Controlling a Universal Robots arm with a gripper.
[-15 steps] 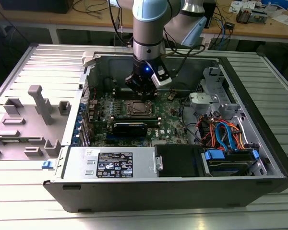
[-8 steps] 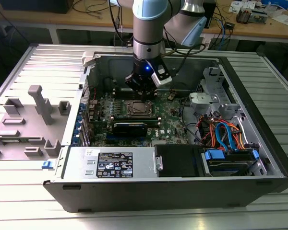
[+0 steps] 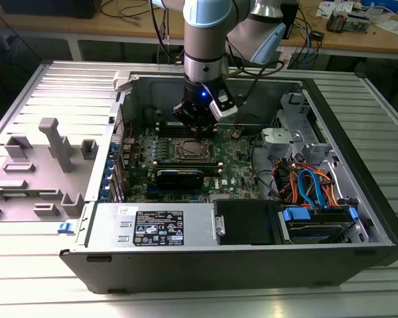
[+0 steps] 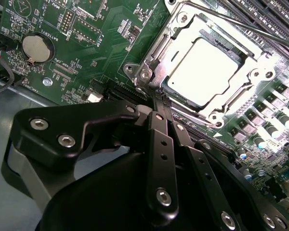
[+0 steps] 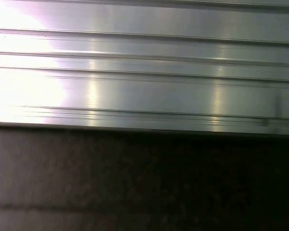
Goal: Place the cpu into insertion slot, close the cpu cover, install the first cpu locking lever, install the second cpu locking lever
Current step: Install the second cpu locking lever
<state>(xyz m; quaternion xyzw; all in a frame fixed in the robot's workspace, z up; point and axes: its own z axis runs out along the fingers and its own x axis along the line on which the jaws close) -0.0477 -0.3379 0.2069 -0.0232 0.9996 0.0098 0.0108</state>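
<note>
Cpu (image 4: 202, 72) seated in insertion slot (image 4: 260, 62), cpu cover (image 4: 159, 53) down over it. Claw (image 4: 159, 103) pressed together, tips at the socket's corner; levers look unlatched, can't confirm.

So the first wrist view is basically just a ribbed metal surface (image 5: 149, 67), silvery, with long parallel grooves running across it and a bright glare patch on one side. Next to it sits a dark, dull band (image 5: 144, 178), hard to tell what.
</note>
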